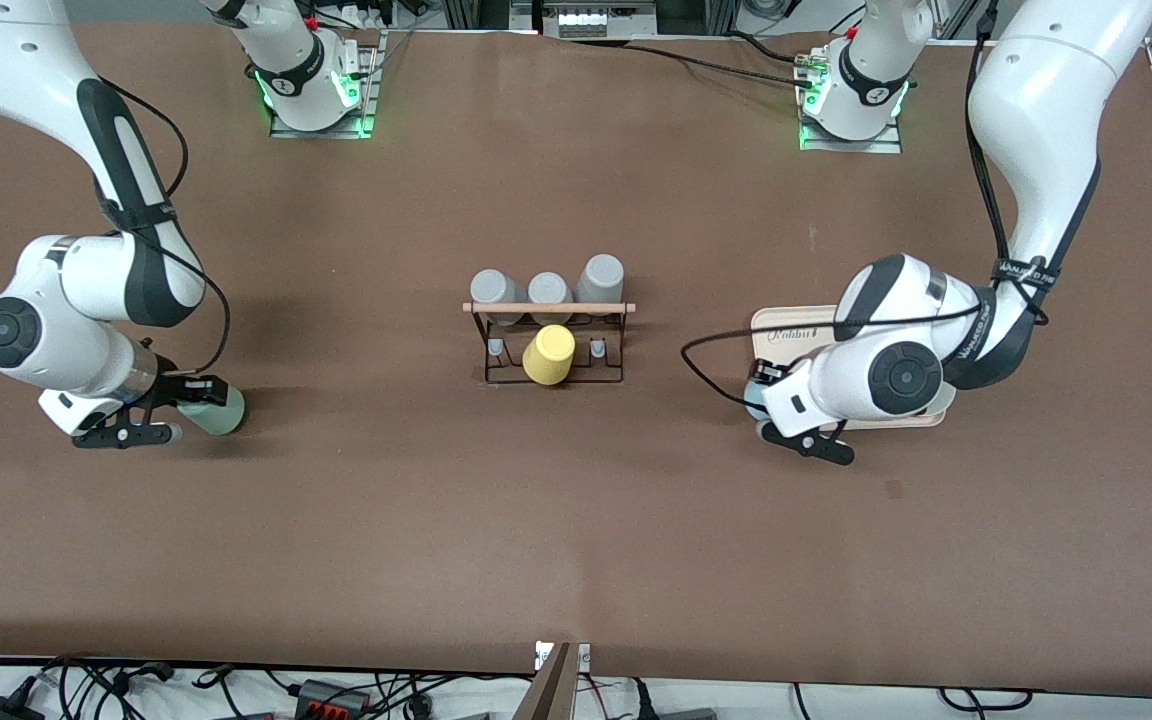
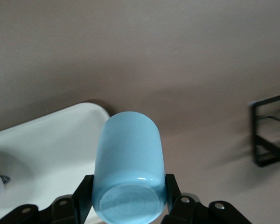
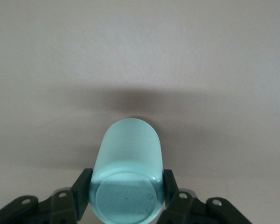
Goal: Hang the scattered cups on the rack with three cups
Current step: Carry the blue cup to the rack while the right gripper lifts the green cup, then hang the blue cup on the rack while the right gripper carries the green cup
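Observation:
The rack [image 1: 548, 345] is a black wire frame with a wooden dowel top bar, at mid-table. It holds three grey cups [image 1: 548, 290] and a yellow cup [image 1: 549, 356]. My right gripper [image 1: 186, 410] is shut on the pale mint-green cup [image 1: 222, 415], held up above the table toward the right arm's end. In the right wrist view the fingers [image 3: 84, 184] press the mint-green cup's [image 3: 128, 149] sides. My left gripper [image 1: 764, 405] is shut on the light blue cup [image 1: 751, 402], mostly hidden by the hand, at the beige tray's edge. In the left wrist view the light blue cup [image 2: 128, 154] sits between the fingers [image 2: 171, 184].
The beige tray [image 1: 786, 325] lies under the left arm's hand, toward the left arm's end; it also shows in the left wrist view [image 2: 46, 140]. A corner of the rack [image 2: 270, 135] shows there too. Brown table [image 1: 576, 520] stretches nearer the front camera.

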`<state>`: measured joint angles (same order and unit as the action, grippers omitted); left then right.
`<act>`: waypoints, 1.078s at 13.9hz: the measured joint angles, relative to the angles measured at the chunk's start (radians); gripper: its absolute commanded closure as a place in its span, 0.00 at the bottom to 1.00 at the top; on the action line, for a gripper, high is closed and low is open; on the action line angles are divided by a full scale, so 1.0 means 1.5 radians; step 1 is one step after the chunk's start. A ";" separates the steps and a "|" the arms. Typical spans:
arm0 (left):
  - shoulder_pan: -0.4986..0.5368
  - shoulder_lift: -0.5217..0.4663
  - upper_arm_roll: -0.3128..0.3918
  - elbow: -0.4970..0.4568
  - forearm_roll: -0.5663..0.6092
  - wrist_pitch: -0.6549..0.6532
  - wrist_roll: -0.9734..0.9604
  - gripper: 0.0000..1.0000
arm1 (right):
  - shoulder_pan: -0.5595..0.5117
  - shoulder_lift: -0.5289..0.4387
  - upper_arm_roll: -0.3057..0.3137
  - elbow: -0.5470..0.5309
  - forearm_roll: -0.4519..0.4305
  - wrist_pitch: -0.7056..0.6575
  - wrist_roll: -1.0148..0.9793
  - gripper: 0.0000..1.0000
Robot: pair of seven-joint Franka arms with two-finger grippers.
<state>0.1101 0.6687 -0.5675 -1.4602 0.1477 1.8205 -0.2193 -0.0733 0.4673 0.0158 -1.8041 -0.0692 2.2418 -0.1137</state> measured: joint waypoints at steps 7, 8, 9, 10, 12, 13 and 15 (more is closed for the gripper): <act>-0.120 -0.003 -0.004 0.120 -0.088 -0.029 -0.274 0.99 | 0.001 -0.069 0.025 0.093 0.033 -0.182 -0.007 0.76; -0.131 -0.001 -0.003 0.128 -0.088 -0.025 -0.309 0.99 | 0.001 -0.081 0.026 0.098 0.051 -0.199 -0.010 0.76; -0.139 0.003 -0.004 0.134 -0.088 -0.014 -0.342 0.99 | 0.001 -0.092 0.027 0.100 0.060 -0.211 -0.010 0.76; -0.148 0.008 -0.003 0.138 -0.088 0.002 -0.369 0.99 | 0.001 -0.103 0.028 0.101 0.064 -0.223 -0.010 0.76; -0.169 0.017 -0.003 0.139 -0.088 0.021 -0.405 0.99 | 0.005 -0.121 0.031 0.102 0.067 -0.247 -0.010 0.76; -0.180 0.022 -0.003 0.140 -0.088 0.026 -0.419 0.99 | 0.009 -0.129 0.031 0.102 0.068 -0.259 -0.010 0.76; -0.200 0.031 -0.002 0.140 -0.088 0.042 -0.431 0.99 | 0.012 -0.144 0.032 0.102 0.068 -0.279 -0.009 0.75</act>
<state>-0.1892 0.7153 -0.5701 -1.2500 0.0154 1.8829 -0.8665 -0.0554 0.2516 0.0632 -1.6512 0.0322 1.8235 -0.1267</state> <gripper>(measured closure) 0.344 0.348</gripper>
